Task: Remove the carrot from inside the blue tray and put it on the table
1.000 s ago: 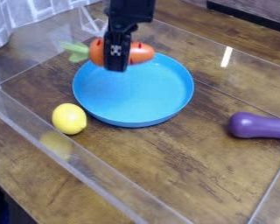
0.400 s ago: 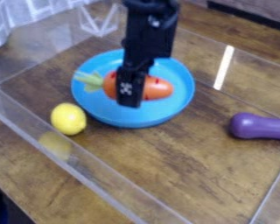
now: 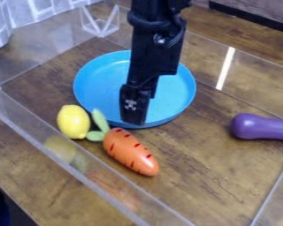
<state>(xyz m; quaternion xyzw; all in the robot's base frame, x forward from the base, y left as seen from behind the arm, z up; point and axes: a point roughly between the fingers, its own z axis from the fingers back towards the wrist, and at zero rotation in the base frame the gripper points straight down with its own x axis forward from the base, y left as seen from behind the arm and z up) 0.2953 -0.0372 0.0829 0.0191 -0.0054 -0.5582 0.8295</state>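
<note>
The carrot [image 3: 132,151] lies flat on the counter [image 3: 215,177], outside the blue tray [image 3: 96,81], just off the tray's near rim. Its green leafy top points toward the left edge of the counter and sits right beside the yellow lemon [image 3: 72,121], close enough that the leaves seem to touch it. The orange body tapers away toward the near right.

The gripper [image 3: 133,104] hangs over the near rim of the blue tray, pointing straight down from the black arm. It is above and a little behind the carrot, apart from it, with nothing held. Its fingers look parted, though the dark body makes the gap hard to make out.

The blue tray sits toward the far left part of the counter with nothing lying in the part that shows; the arm covers some of its middle. A purple eggplant-like toy [image 3: 262,127] rests near the right edge of the counter, well apart from the carrot and the tray. Clear upright panels fence in the wood grain.
</note>
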